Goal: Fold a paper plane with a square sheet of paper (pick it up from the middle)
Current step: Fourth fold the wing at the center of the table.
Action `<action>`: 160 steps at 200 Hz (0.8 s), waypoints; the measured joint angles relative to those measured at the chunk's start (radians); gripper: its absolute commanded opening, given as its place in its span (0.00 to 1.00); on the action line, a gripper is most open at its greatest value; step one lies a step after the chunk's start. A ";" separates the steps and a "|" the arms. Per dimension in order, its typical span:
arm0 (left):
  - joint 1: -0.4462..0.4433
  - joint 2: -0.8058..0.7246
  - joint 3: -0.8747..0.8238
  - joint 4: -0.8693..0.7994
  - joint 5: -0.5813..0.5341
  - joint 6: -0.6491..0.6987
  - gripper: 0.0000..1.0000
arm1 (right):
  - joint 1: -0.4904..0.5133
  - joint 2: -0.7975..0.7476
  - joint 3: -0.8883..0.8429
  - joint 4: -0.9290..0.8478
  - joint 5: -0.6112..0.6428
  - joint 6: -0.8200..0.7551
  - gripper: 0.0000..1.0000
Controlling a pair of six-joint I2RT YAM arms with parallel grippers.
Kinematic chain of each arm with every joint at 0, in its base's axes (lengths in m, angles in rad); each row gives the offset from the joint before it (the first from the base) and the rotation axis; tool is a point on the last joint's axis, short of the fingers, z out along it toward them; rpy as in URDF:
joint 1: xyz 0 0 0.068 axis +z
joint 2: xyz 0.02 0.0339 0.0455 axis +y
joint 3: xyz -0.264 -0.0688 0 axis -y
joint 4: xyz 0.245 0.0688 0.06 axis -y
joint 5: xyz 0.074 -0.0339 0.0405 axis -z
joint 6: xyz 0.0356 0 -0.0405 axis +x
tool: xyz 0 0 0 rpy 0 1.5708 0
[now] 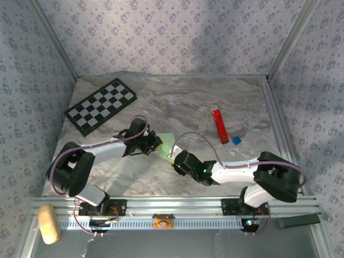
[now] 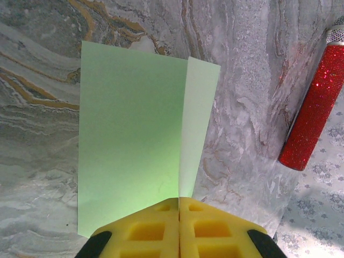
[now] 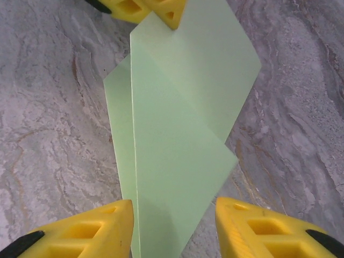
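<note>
Seen from overhead, both arms meet mid-tabletop over a folded light green sheet of paper, with a checkerboard at far left. The left wrist camera shows the left tool clamped on the sheet's edge, beside a red glitter tube. The right wrist camera shows the right tool partly open, straddling the sheet.

The left arm and right arm wear white shells between black joints, with lilac cables looping alongside. Their fingers are yellow, moulded with square recesses, black-based.
</note>
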 measured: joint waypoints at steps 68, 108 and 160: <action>0.000 -0.003 0.018 -0.026 0.000 0.002 0.07 | 0.007 0.089 0.030 0.018 0.035 -0.003 0.40; 0.000 -0.003 0.036 -0.027 0.000 0.004 0.07 | 0.013 0.105 0.036 0.022 0.039 -0.002 0.31; 0.000 -0.003 0.036 -0.034 0.000 0.006 0.07 | 0.016 0.105 0.036 0.023 0.041 0.013 0.27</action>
